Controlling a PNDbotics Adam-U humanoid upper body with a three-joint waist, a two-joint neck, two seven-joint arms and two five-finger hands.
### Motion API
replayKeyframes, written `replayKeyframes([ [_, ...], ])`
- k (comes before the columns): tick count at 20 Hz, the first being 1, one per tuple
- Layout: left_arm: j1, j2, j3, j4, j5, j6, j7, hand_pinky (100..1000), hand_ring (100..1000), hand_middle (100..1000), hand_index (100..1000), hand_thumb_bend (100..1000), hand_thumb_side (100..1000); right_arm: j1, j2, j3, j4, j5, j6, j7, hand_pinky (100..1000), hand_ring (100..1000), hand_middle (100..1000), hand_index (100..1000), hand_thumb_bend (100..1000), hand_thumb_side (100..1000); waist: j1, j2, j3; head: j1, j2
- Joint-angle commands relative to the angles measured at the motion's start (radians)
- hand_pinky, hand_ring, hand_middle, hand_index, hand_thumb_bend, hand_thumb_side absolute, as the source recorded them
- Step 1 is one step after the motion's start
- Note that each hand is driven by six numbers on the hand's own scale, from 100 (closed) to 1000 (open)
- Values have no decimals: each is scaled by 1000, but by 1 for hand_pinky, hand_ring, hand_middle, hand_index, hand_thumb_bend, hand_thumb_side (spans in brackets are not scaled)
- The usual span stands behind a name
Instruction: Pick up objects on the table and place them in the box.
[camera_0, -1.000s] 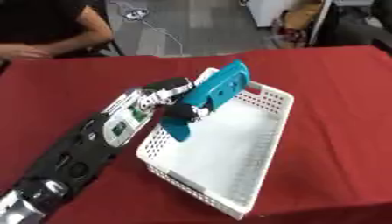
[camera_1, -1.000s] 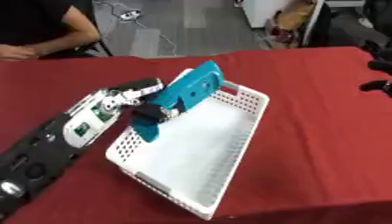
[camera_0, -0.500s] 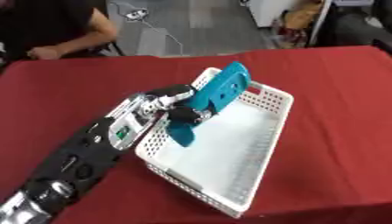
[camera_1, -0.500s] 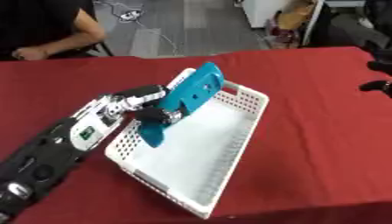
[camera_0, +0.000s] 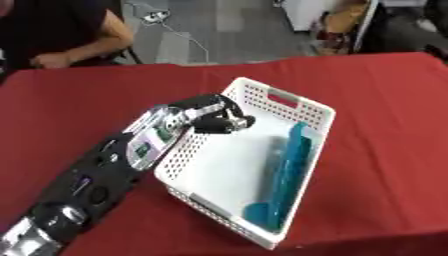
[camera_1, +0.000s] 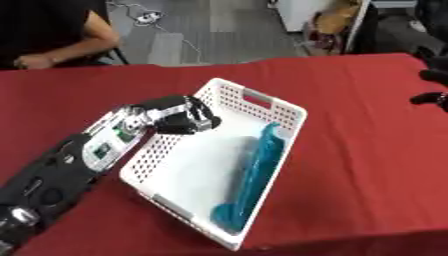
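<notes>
Even, bright indoor light, soft overall blur, faint shadows, no glare.

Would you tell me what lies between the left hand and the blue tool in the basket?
Only bare white basket floor separates the left hand from the blue tool; the left eye view shows it.

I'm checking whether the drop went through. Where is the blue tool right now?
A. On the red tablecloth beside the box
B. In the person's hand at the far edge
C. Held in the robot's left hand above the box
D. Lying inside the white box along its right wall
D. The blue tool lies on the floor of the white box against its right wall, and the left hand over the left rim holds nothing.
</notes>
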Motion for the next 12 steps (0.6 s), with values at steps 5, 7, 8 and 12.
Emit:
replayKeyframes([
  [5, -30, 7, 9, -19, -17, -6, -20, 672, 742, 807, 848, 358, 1000, -14, -13, -3, -13, -5, 0, 1, 681, 850, 858, 1000, 100, 969, 0, -12, -1, 5, -1],
  [7, -30, 7, 9, -20, -18, -5, -21, 673, 741, 807, 847, 351, 1000, -14, -13, -3, -13, -5, 0, 0, 681, 850, 858, 1000, 100, 970, -1, -12, -1, 5, -1],
  [8, -30, 8, 10, -21, -19, -5, -21, 673, 741, 806, 848, 349, 1000, -14, -14, -3, -13, -5, 0, 0, 681, 850, 858, 1000, 100, 971, -1, -11, -1, 5, -1],
  [12, -29, 7, 11, -23, -22, -3, -20, 674, 741, 806, 847, 338, 1000, -15, -14, -4, -13, -5, 0, -1, 681, 849, 858, 1000, 100, 969, -1, -11, -1, 4, -1],
])
